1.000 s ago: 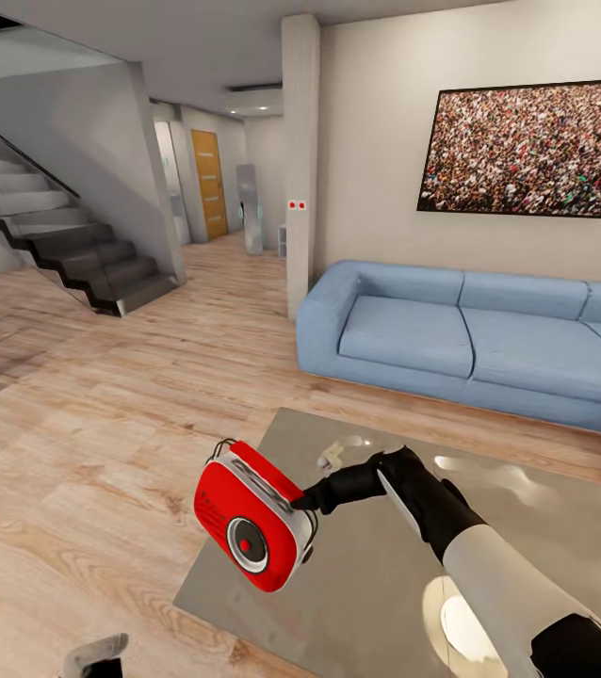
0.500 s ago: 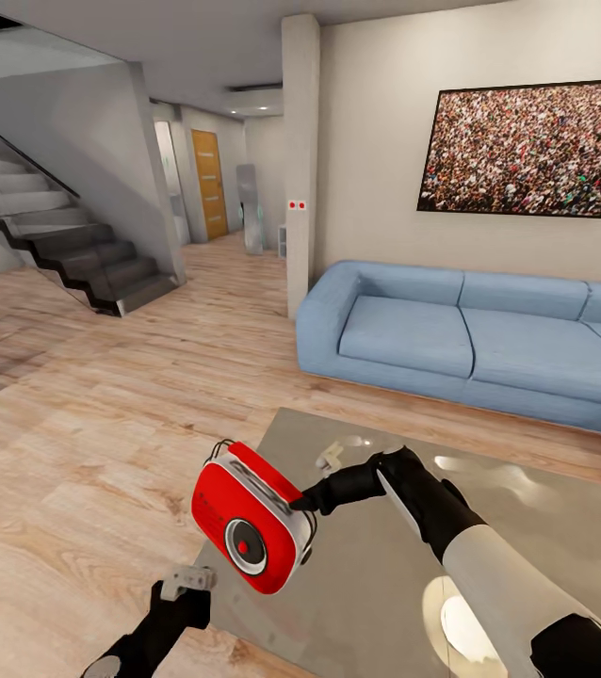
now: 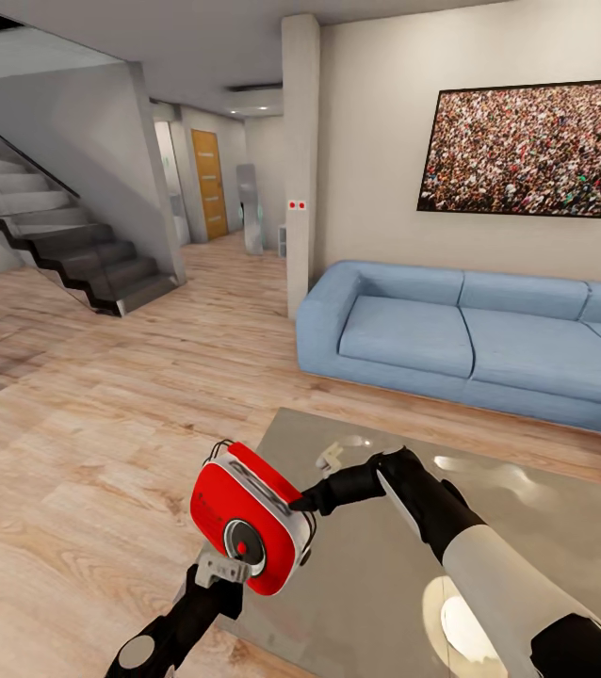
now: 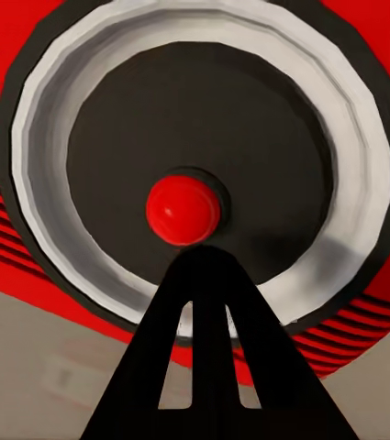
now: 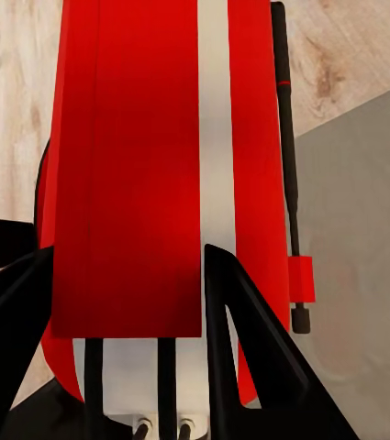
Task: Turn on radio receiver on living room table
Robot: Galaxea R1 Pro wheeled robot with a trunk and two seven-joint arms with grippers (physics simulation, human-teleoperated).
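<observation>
Lower centre of the head view: the right gripper pinches the red radio, holding it tilted above the near corner of the grey table. Left gripper, fingers pressed together, touches the dial's red button.

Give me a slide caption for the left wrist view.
Left gripper closes in on the red button at the centre of the radio receiver dial.

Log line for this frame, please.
right gripper: shut on small red retro radio, held above glossy grey table edge | left gripper: shut, fingertip at round dial's red button
</observation>
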